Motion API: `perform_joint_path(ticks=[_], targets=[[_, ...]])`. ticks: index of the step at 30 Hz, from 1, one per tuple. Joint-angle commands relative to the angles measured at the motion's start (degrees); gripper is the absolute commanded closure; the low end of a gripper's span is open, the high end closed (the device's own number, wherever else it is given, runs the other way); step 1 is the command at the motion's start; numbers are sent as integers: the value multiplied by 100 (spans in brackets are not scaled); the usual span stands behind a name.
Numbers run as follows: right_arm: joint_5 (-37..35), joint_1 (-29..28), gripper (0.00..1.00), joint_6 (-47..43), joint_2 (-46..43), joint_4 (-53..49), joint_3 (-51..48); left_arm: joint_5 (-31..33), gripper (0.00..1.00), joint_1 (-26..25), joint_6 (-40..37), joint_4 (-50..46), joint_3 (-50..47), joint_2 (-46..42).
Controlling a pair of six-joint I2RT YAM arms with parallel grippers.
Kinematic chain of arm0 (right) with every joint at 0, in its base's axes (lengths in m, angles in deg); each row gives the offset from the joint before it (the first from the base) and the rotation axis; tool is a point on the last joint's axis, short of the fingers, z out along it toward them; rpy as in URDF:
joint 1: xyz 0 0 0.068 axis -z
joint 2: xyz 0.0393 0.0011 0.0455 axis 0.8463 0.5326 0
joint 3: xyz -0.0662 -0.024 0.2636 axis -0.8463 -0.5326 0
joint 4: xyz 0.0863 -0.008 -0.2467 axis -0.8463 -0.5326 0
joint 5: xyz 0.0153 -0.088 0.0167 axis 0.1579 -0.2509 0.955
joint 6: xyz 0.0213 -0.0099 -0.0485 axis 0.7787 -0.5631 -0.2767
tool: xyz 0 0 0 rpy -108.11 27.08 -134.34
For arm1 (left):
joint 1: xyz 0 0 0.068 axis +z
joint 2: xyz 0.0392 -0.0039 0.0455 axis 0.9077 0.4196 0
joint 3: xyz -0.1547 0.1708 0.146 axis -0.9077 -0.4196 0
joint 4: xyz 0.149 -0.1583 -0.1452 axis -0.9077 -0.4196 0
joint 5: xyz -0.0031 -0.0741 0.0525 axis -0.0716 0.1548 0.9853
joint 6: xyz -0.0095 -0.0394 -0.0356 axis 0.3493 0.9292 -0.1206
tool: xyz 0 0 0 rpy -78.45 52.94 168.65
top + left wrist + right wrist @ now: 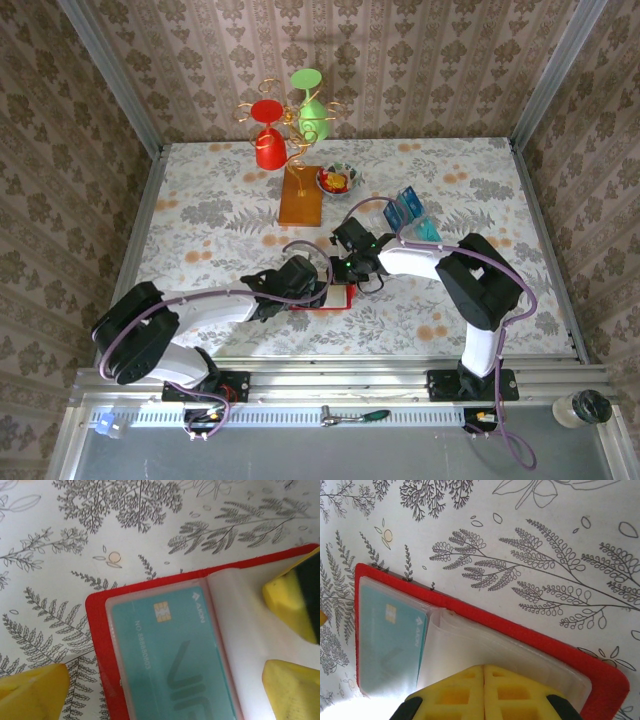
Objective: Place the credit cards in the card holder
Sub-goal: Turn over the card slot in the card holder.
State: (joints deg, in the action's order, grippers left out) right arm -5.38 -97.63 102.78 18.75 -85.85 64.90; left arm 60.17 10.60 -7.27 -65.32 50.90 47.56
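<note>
1. Nearest me, the left gripper [165, 685] is spread wide and grasps nothing. Its fingers [35, 692] straddle the card holder [97, 630].
2. The card holder lies open and flat on the flowered table [200, 220], just ahead of the two arms and between them. It has a matte, felt-like red cover and clear plastic sleeves, and one teal credit card [170, 665] with a chip sits in a sleeve.
3. The right gripper [485, 680] is clenched with nothing between its pads. Its tips are over the loose clear leaves, but I cannot tell whether they touch.
4. I judge the holder light and floppy. It will likely slide or fold shut, so I would pin the red cover edge, not the sleeves.
5. Farther back and to the right, the remaining credit cards [405, 211] sit clustered, well apart from the holder. They look thin, stiff and slippery, so I would pinch one across its faces near an edge.
</note>
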Motion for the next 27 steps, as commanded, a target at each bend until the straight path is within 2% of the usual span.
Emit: perform_joint_path(ticks=[1, 8, 18, 27], targets=[[76, -51, 93, 62, 195, -64, 46, 31, 0, -57, -79, 20, -120, 85], [80, -53, 91, 64, 129, -119, 123, 48, 6, -57, -52, 70, -207, 139], [-126, 71, 59, 246, -575, -87, -164, 31, 7, -65, -28, 122, -244, 139], [-151, 74, 52, 488, -566, 100, -449, 38, 8, -67, -17, 140, -288, 117]])
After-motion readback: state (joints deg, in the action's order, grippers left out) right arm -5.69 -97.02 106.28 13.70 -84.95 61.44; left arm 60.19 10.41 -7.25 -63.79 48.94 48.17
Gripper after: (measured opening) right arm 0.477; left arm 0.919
